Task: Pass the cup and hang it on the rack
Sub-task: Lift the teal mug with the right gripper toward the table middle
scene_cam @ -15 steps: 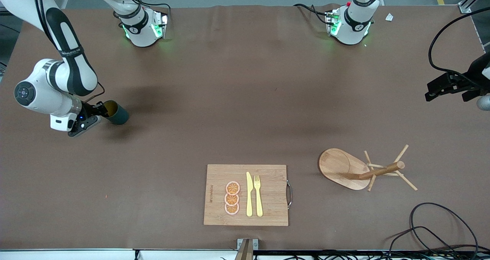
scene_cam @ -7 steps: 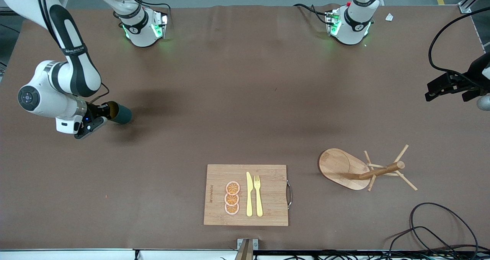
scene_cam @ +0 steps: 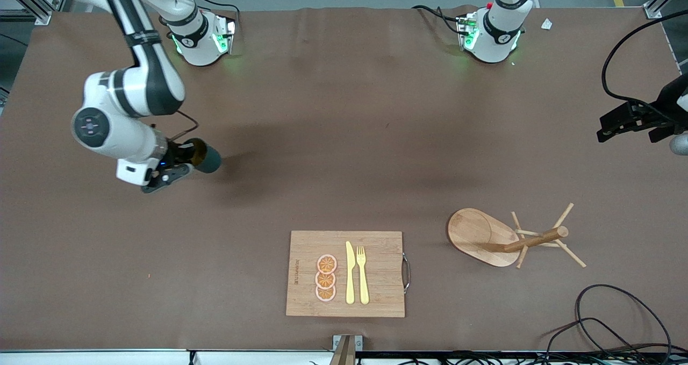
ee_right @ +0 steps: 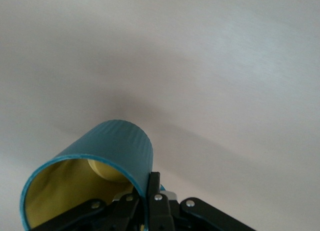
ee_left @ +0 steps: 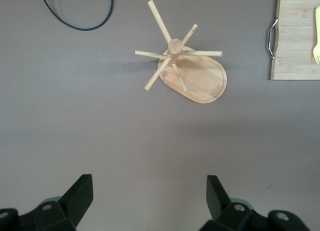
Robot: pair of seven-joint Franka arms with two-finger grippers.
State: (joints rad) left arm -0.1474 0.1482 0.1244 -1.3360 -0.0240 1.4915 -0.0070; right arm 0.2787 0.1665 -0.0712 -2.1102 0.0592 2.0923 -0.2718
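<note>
Brown surface (scene_cam: 333,139) seen from the high front camera, with both arm bases along its upper edge. The right gripper (scene_cam: 180,163) is over the right arm's end of the surface and is clamped on the cup (scene_cam: 207,159); the right wrist view shows one finger inside the rim and one outside, pinching the wall (ee_right: 150,191). The cup is carried tilted well off upright, its long axis nearly level: the closed bottom points toward the middle of the surface, and the open mouth, with its yellowish inside (ee_right: 65,191), faces the gripper. Ribbing is visible on the teal outside; the handle cannot be made out.

The left gripper (scene_cam: 626,120) waits over the left arm's end of the surface, its fingers (ee_left: 80,196) spread wide apart and holding nothing. The rack (scene_cam: 502,238) stands on its oval base toward the left arm's end, post upright with thin pegs angling outward. The bamboo cutting board (scene_cam: 346,273) lies nearer the front camera, carrying three orange slices (scene_cam: 325,278), a yellow knife (scene_cam: 350,273) and a yellow fork (scene_cam: 363,273) side by side. A black cable (scene_cam: 618,316) loops near the rack.
</note>
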